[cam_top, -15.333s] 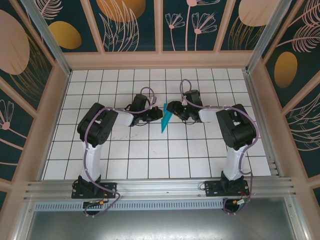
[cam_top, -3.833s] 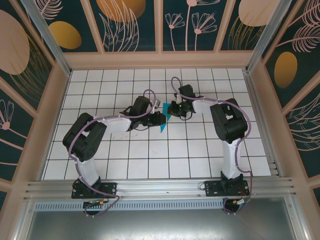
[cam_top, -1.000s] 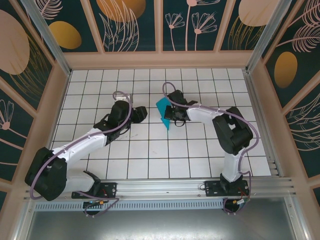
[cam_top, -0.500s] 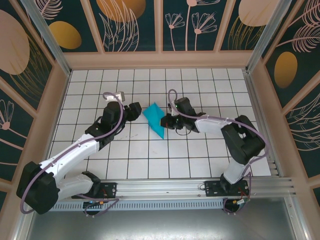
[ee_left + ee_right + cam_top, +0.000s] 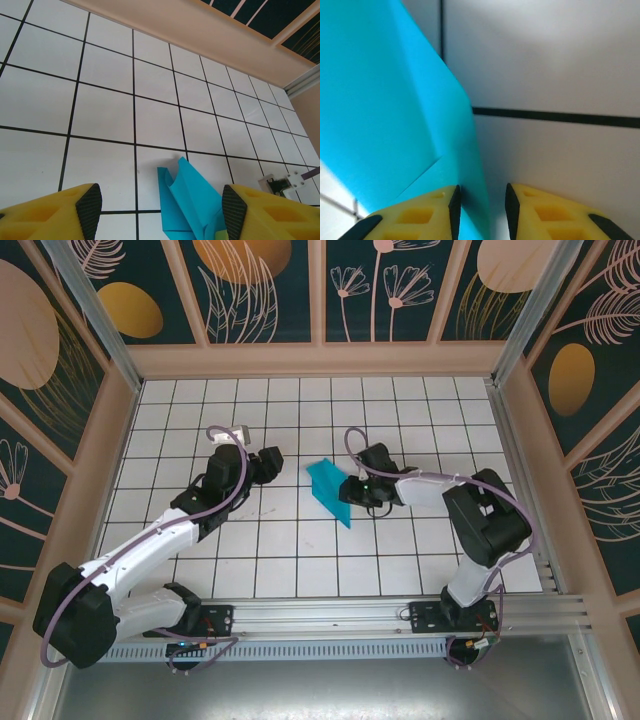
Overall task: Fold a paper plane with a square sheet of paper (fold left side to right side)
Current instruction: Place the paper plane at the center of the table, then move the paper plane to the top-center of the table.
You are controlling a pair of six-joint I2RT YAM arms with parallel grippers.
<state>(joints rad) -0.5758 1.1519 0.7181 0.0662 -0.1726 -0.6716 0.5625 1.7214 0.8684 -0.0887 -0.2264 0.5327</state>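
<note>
L gripper [image 5: 160, 205]: jaws wide apart, empty.
R gripper [image 5: 481, 210]: jaws slightly apart, plane edge between.
Paper plane [image 5: 328, 490]: on tiles [image 5: 300, 550], btwn grippers.

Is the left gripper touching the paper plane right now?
Apart. The top external view shows bare white tile between the left gripper, jaws open, and the paper plane.

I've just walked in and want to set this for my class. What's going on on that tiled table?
Two robot arms are working on a folded cyan paper, a pointed, layered shape resting on the white tiled table. The right gripper has the paper's edge between its fingers, which stand slightly parted rather than clamped. The left gripper is open and empty, just to the paper's left and not touching it.
</note>
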